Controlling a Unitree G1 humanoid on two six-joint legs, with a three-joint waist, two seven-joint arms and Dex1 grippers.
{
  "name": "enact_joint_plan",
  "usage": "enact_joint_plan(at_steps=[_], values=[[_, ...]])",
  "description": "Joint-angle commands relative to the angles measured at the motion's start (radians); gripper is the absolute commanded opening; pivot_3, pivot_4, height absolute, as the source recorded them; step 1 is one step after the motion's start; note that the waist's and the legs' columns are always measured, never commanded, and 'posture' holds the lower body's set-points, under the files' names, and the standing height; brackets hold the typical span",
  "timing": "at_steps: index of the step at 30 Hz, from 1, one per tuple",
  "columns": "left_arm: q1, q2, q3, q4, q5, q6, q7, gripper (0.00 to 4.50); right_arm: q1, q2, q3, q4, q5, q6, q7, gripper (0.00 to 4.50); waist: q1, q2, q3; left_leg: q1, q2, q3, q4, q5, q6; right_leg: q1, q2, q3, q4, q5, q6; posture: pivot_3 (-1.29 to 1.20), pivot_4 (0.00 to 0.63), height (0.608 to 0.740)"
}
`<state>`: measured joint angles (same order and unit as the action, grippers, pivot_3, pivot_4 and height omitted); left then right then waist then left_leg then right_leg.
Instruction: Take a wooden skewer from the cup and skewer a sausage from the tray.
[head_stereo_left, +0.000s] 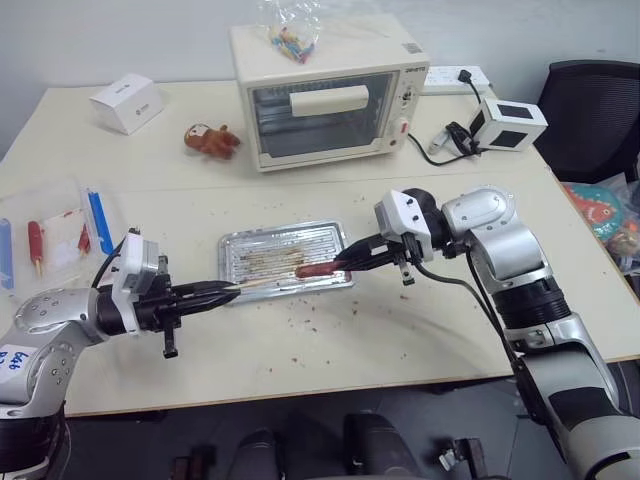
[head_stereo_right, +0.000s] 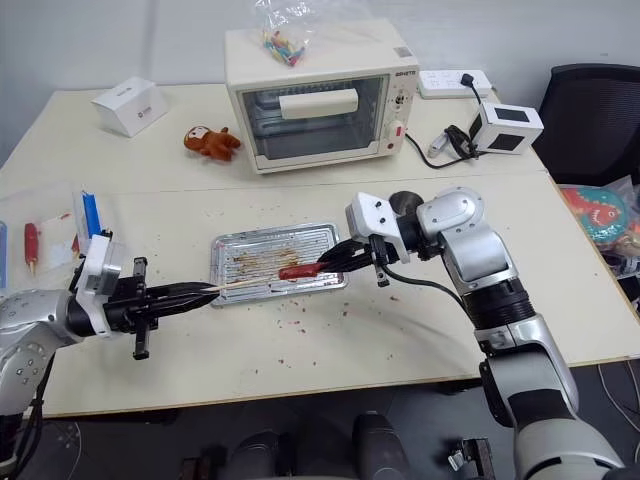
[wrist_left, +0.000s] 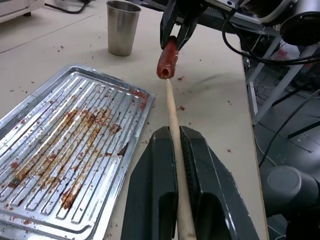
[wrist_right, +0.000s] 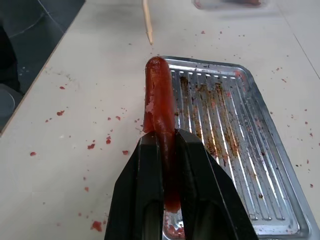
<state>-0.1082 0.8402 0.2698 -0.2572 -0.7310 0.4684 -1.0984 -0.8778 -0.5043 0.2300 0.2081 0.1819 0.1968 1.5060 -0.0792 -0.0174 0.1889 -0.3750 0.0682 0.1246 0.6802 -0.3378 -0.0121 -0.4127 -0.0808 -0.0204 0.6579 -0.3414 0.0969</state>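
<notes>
The tray (head_stereo_left: 283, 252) lay on the pale table (head_stereo_left: 400, 330) in front of the toaster oven (head_stereo_left: 325, 95), holding only brown grease streaks and crumbs along its ridges. The cup (wrist_left: 121, 27) stood upright on the table just beyond one short end of the tray; what it held could not be made out. To the robot's left of the tray sat a clear plastic box (head_stereo_left: 50, 240) with blue clips, and red items lay inside it.

The left gripper (head_stereo_left: 232, 292) was pressed together on the wooden skewer (wrist_left: 172, 112), whose pointed tip reached out along the near edge of the tray toward the sausage (wrist_right: 159, 100). The right gripper (head_stereo_left: 345, 266) pinched one end of the sausage and held it raised above the tray's near right corner, its free end facing the skewer tip, the two very close; whether they touched could not be told.

Reddish crumbs were scattered over the table around the tray. Near the oven lay a small brown plush toy (head_stereo_left: 212, 140), a white box (head_stereo_left: 126, 102) and a power strip (head_stereo_left: 455, 76). A black chair (head_stereo_left: 592, 105) stood past the table's right end
</notes>
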Motion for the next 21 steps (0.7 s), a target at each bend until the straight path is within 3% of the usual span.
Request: enact_joint_plan(at_steps=[1,21], values=[[-0.006,-0.004,0.012,0.001,0.007,-0.018,-0.01,0.0,0.005,-0.019,-0.007,-0.044,0.026,0.013,-0.004,0.28,0.0,0.0,0.0,0.0,0.0,0.0,0.0,0.0,0.0,0.0,0.0,0.0,0.0,0.0,0.0,0.0,0.15,0.74],[-0.034,-0.045,-0.004,-0.001,0.028,-0.02,-0.005,0.0,0.011,-0.003,0.016,-0.071,0.037,0.04,-0.026,0.28,0.002,0.0,0.0,0.0,0.0,0.0,0.001,0.0,0.0,0.0,0.0,0.0,0.0,0.0,0.0,0.0,0.15,0.74]])
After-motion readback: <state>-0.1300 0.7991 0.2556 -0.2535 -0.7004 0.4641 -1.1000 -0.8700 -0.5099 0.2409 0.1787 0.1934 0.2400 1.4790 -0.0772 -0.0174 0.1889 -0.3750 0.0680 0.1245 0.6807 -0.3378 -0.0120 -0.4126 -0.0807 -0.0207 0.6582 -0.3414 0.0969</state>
